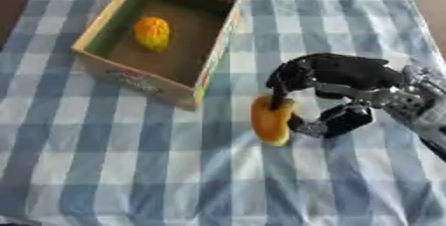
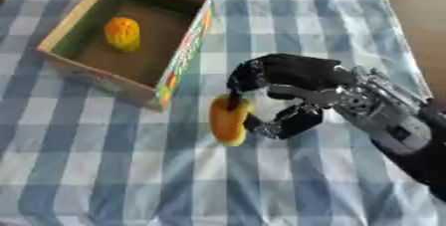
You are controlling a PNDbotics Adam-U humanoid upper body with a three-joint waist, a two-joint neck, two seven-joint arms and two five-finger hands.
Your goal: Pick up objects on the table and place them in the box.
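A: Left eye view first. What is cut off or hard to read?

B: The right hand (image 1: 327,98) comes in from the right edge, and its arm is cut by that edge. The printing on the near wall of the box (image 1: 139,81) is a blur of colours. The left hand shows nowhere.

A: And the thing it is after?

B: An orange-yellow fruit (image 1: 271,119), oblong, long axis running roughly near-to-far and a little tilted. It is held above the blue-and-white checked cloth (image 1: 104,170) over the bench, just beside the near right corner of the box, not touching it.

A: The hand's state?

B: Curled round the fruit: dark fingers come down on its upper end, the thumb presses its right side lower down. It is pinched between them.

A: Right eye view?

B: The same grasp. The forearm is cut off at the lower right corner. Inside the box a second yellow fruit (image 2: 122,33) lies on the floor toward the left wall, long axis also near-to-far. What kind of fruit either one is, I cannot make out.
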